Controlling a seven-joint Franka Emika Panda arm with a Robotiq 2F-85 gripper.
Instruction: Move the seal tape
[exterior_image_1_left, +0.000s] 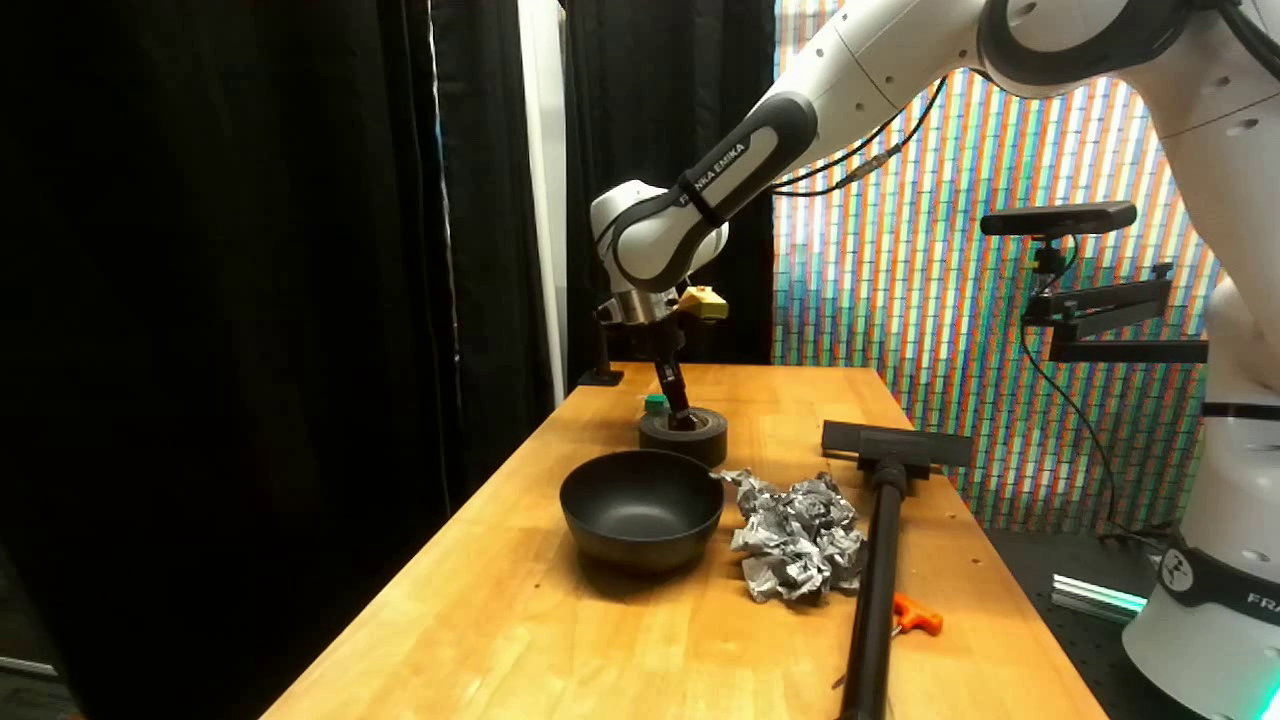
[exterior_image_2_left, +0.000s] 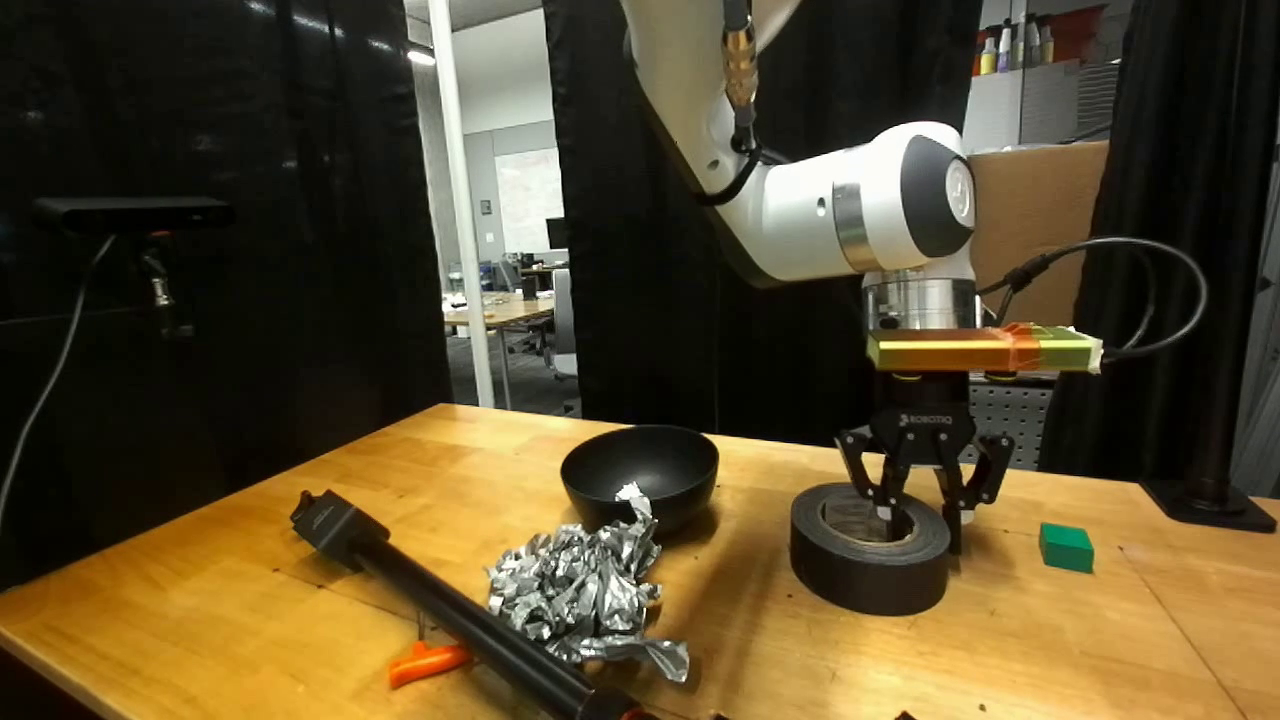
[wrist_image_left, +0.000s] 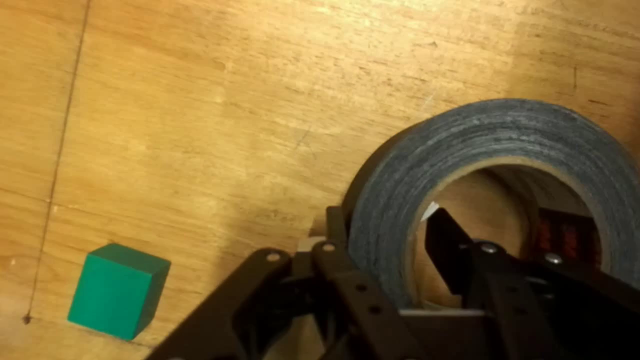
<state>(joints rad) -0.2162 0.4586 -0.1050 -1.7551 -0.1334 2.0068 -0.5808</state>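
In an exterior view, the seal tape (exterior_image_1_left: 702, 441) sits near mid-frame; in an exterior view, right of centre, the gripper (exterior_image_2_left: 920, 536) straddles the tape's wall, fingers spread; in the wrist view, the tape lies at right, a green block (wrist_image_left: 112, 295) lower left

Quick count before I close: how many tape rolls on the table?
1: the seal tape, flat on the table, the gripper straddling its wall. No other shows, though the crumpled foil could hide a small one.
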